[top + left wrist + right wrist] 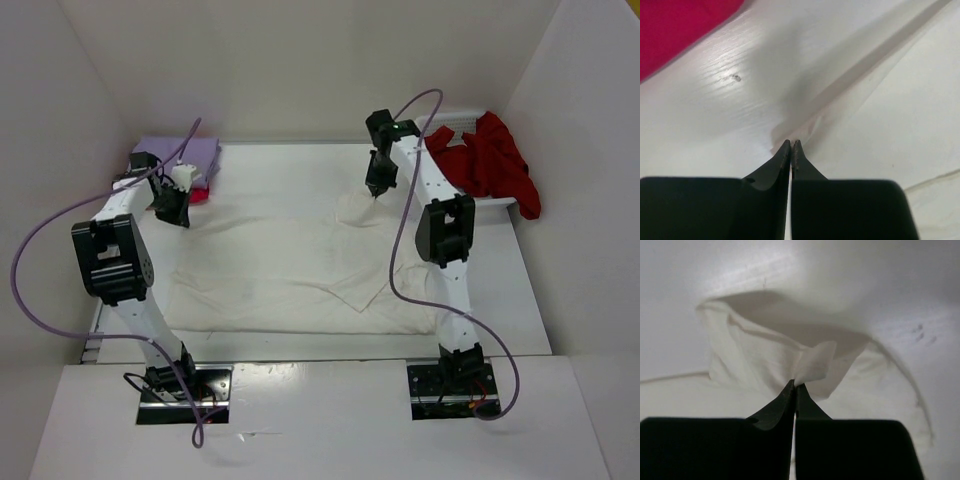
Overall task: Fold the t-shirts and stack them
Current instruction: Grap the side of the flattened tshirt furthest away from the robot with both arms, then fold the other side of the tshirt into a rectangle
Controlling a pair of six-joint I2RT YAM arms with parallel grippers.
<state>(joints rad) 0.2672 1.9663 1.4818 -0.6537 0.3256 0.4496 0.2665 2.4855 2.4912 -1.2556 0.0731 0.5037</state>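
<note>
Right under the lens, our left gripper and right gripper are both pinching shut on the cream t-shirt lying spread mid-frame, so we're aiming to lift evenly, drawing both corners down-frame together.

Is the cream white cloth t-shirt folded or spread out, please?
Spread: the cream white cloth t-shirt lies open across the white table.

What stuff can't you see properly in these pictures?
Pink shirt: top view, hidden under the purple shirt and behind the left arm; left wrist view, cut off by the corner.
Dark red shirt: top view, bunched up, hiding what lies beneath.
Cream shirt: top view, right arm covers its edge.
</note>
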